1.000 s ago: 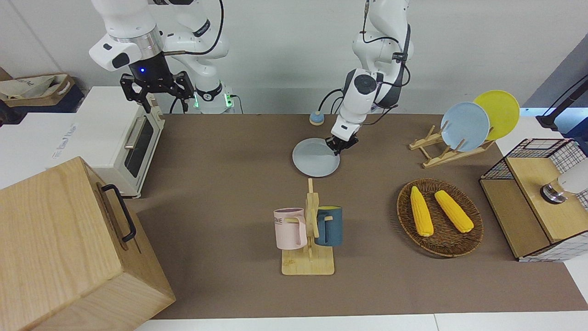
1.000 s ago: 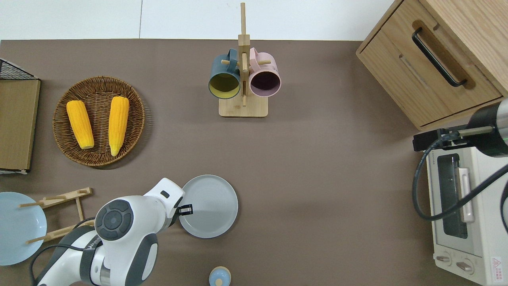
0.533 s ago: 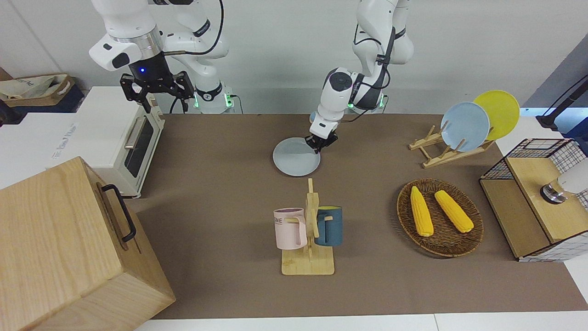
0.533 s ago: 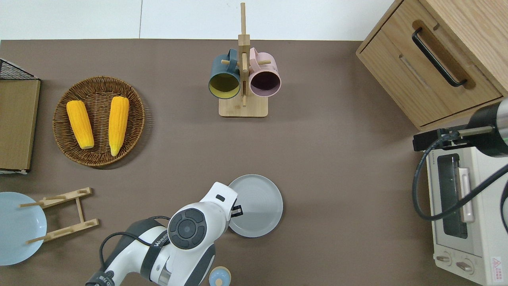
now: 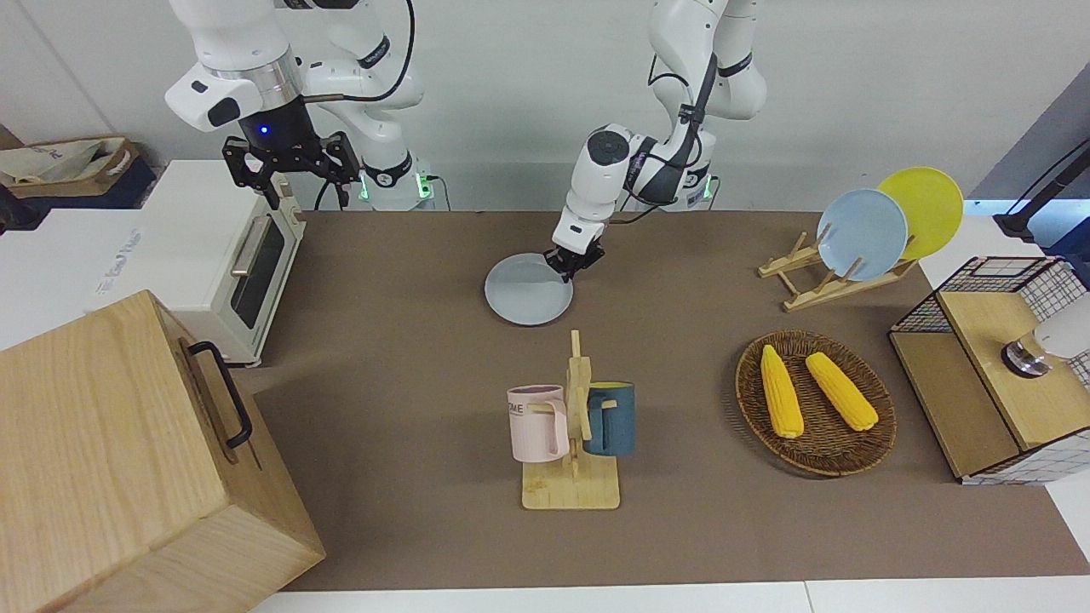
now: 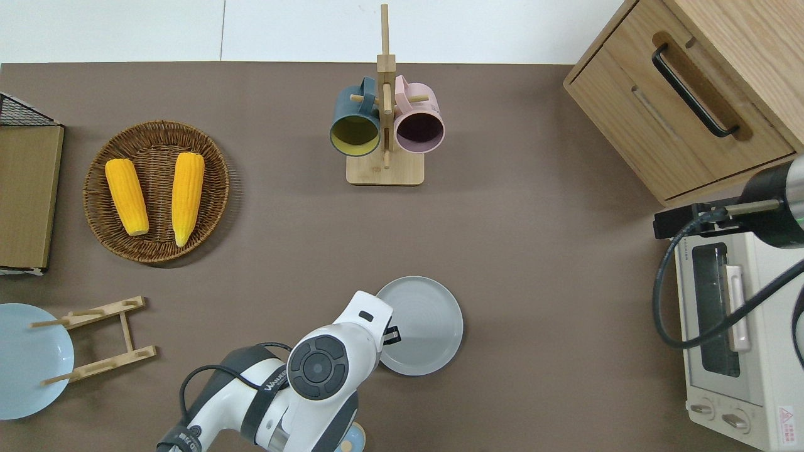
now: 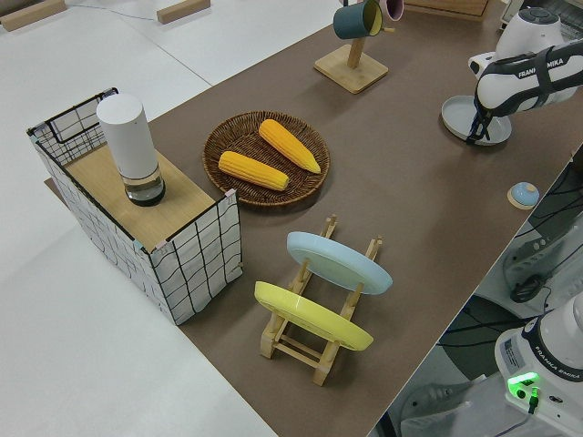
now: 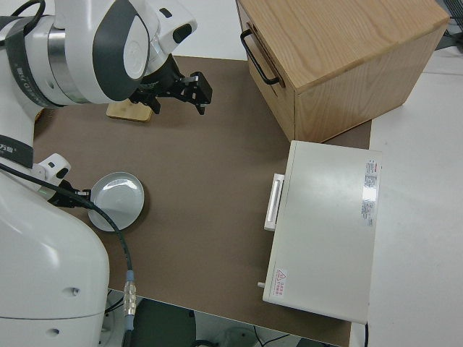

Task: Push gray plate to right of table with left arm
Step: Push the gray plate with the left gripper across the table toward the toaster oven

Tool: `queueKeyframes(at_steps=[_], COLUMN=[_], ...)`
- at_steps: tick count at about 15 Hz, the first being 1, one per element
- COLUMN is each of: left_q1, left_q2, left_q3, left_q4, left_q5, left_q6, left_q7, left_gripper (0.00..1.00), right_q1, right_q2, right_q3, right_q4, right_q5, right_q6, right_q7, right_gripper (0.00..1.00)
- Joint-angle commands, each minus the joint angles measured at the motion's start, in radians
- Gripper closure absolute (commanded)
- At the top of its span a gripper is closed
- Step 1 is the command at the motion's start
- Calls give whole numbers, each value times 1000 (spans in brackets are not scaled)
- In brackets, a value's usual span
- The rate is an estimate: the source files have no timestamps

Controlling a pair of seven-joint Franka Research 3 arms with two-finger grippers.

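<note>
1. Front view: the gray plate (image 5: 528,289) lies flat on the table (image 5: 409,323), nearer to the robots than the mug rack (image 5: 575,426). The left gripper (image 5: 568,262) is down at the plate's rim, on the edge toward the left arm's end of the table. Its fingers are together. The right gripper (image 5: 289,170) is parked, fingers spread apart.
2. Overhead view: the left gripper (image 6: 389,333) touches the gray plate (image 6: 427,326) at its rim. The plate sits near the middle of the table's length, well apart from the toaster oven (image 6: 735,339) at the right arm's end.
3. Left side view: the left gripper (image 7: 475,132) meets the gray plate (image 7: 469,116); the wicker basket (image 7: 267,159) holding two corn cobs lies toward the left arm's end.
4. Right side view: the gray plate (image 8: 119,199) rests on the brown table (image 8: 210,181), well apart from the toaster oven (image 8: 325,231).
</note>
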Motion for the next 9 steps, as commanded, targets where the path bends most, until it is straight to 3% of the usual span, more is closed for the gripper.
queueKeyframes(at_steps=[1, 9], left_q1=[-47, -100], left_q2=[69, 135], left_q3=[-1, 1], left_q4=[53, 116], left_q5=[6, 6], left_q6=[21, 55], left_q7=[-68, -133], left_gripper=[1000, 1000], right_q1=[-3, -3], right_q2=[-4, -4], right_q3=[-1, -1], right_q4=[5, 5], right_q5=[22, 22], right_q6=[-12, -12], right_q7=[-1, -1], right_gripper=[17, 17])
